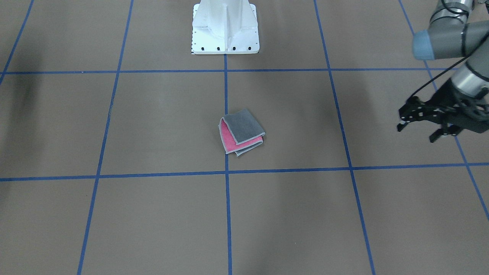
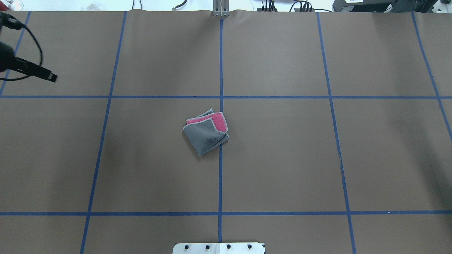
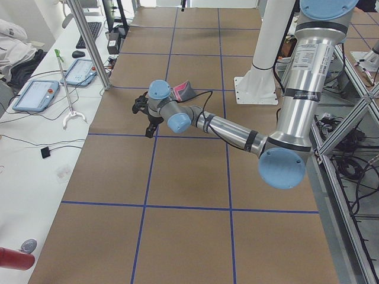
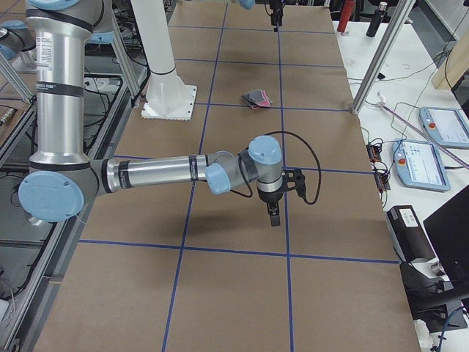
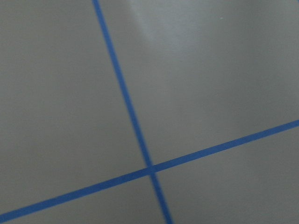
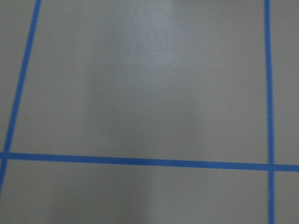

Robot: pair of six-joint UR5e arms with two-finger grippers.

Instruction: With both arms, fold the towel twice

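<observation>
The towel [image 1: 241, 131] is lying folded near the middle of the brown table [image 1: 153, 126], touching the centre blue tape line [image 1: 226, 95] and sitting in front of the white pedestal [image 1: 225, 28]. Its dark grey side is facing up, and a strip of pink is showing along one edge beneath the top layer. Neither arm is touching it. The left arm [image 3: 231, 130] is reaching out well to the robot's left of the towel. Its upper section is standing upright, its elbow is bent, and its forearm is stretching low across the table. The left gripper [image 1: 416, 133] is hanging over the table, pointing almost straight down, with its fingers [image 1: 400, 126] standing apart and holding nothing. The right arm [image 4: 154, 172] is mirroring this on the other side: its upper section is rising like a column and its forearm is running level out from the elbow. Its wrist is turning the right gripper [image 4: 272, 213] straight down over bare table, well apart from the towel. The right gripper's fingers are apart. Both wrist cameras are looking at plain table crossed by tape lines.
</observation>
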